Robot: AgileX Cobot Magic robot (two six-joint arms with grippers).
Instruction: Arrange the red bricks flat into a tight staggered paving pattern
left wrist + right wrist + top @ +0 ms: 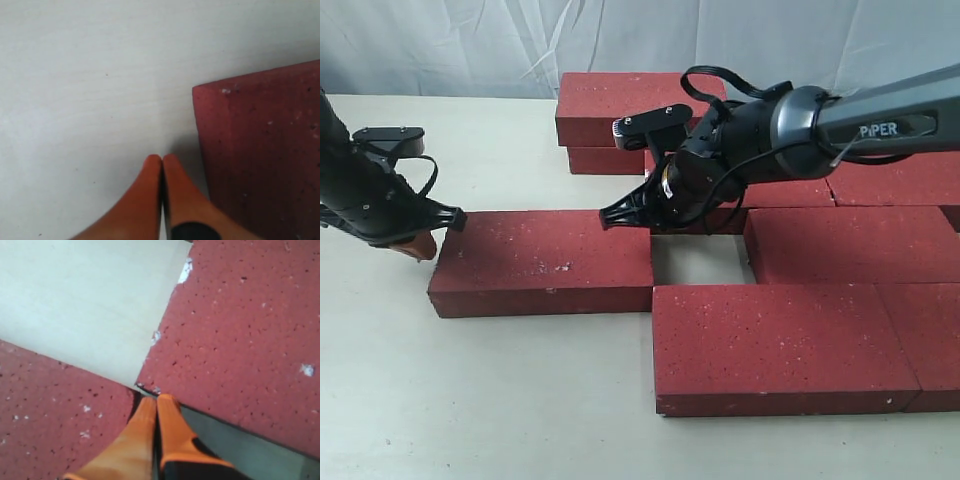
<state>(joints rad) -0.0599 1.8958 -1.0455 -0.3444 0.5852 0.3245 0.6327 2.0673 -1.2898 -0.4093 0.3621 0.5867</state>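
**Paving partly laid; one brick unseated, two in reserve**

Status: the red bricks (775,345) on the right side of the table (700,260) lie flat in offset rows, and their joints look closed. That portion is judged complete, though the right edge of the exterior view cuts it off.

Outstanding item one: the loose brick (540,262) lies flat at the left of the pattern. Its near long edge meets the front brick (775,345) only at a corner. A bare patch of table separates its right end from the middle-row brick (850,240). It appears to need sliding rightward to close that pocket.

Outstanding item two: a stack of two bricks (620,105) sits behind the pattern, not yet laid.

Left gripper (161,161): fingers pressed together, holding nothing, low at the left end of the loose brick. The wrist view places it just beside the brick's corner; contact cannot be confirmed.

Right gripper (157,401): fingers likewise pressed together and empty, tips at the loose brick's far edge near the pocket.

Judgement: more than half done; one seating and two placements are outstanding.
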